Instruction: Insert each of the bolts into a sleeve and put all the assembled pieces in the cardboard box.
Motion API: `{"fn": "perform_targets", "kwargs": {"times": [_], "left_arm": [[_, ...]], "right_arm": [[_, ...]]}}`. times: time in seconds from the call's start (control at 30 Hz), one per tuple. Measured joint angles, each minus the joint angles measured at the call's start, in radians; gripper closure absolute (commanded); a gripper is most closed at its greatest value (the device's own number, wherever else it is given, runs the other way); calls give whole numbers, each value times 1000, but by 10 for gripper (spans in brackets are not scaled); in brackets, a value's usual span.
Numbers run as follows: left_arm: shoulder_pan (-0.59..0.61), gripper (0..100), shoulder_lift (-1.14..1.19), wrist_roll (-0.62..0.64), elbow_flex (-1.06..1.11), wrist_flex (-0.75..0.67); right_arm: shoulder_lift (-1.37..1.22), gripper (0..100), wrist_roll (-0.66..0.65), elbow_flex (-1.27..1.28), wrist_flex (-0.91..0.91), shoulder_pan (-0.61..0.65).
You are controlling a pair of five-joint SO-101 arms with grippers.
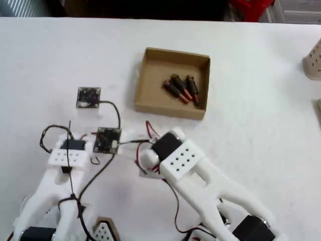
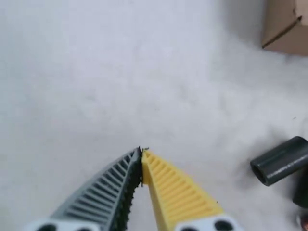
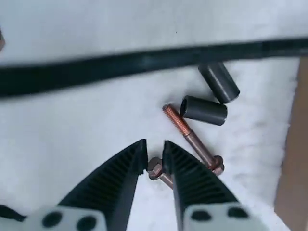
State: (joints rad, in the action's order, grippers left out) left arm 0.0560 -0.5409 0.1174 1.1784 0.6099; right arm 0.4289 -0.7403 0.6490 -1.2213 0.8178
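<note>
Looking down from the high view, the cardboard box (image 1: 150, 75) sits on the white table (image 1: 251, 110) just beyond the right arm (image 1: 181, 161). Three assembled pieces (image 1: 181, 89) lie side by side inside it, toward its right wall. The left arm (image 1: 64, 158) is well to the left of the box, with the small circuit boards of the two wrist cameras held above the table between, each with its own cable (image 1: 116, 113).

The left wrist view adds the left gripper (image 2: 141, 155): its grey and yellow fingers meet at the tips with nothing between them. Two sleeves lie on their sides off to one side of the tips. White table runs from the tips out to a corner of the box.

The right wrist view brings out the loose parts beneath that arm. The right gripper (image 3: 154, 148) has its black fingers parted by a narrow gap. The head of a near bolt (image 3: 155, 168) sits in that gap on the table, its shank running under one finger. Just beyond, a long bolt (image 3: 190, 137) lies flat, its threaded tip almost touching a near sleeve (image 3: 204, 109). A far sleeve (image 3: 220, 82) lies close behind that. The box's brown wall stands near the long bolt's head, and a cable crosses above the table past the sleeves.
</note>
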Motion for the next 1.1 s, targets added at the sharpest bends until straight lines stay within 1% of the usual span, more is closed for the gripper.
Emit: {"fn": "perform_targets", "kwargs": {"times": [0.07,0.17,0.23,0.33,0.47,0.57,0.63,0.7,0.8,0.9,0.97,1.1], "left_arm": [[3,976,0,0,0,0],[11,976,0,-3,0,0],[46,976,2,-3,0,-38],[137,976,2,23,0,-115],[230,976,2,126,0,-163],[282,976,20,147,-9,-164],[310,976,63,155,-38,-173],[342,976,129,189,-89,-176],[373,976,269,252,-186,-169],[387,976,367,264,-282,-92],[390,976,379,265,-313,-40],[390,976,388,270,-322,-37]], "right_arm": [[0,808,-3,32,60,0],[0,815,-9,92,157,-2],[0,824,-9,121,226,2],[0,837,-9,137,296,2],[0,839,-9,137,341,0],[0,837,-9,137,347,2],[0,837,-9,137,347,0],[0,836,-9,137,347,0],[0,836,-9,137,377,0],[-28,835,-15,137,405,0],[-72,828,-52,137,416,0],[-204,743,-132,109,428,0]]}}
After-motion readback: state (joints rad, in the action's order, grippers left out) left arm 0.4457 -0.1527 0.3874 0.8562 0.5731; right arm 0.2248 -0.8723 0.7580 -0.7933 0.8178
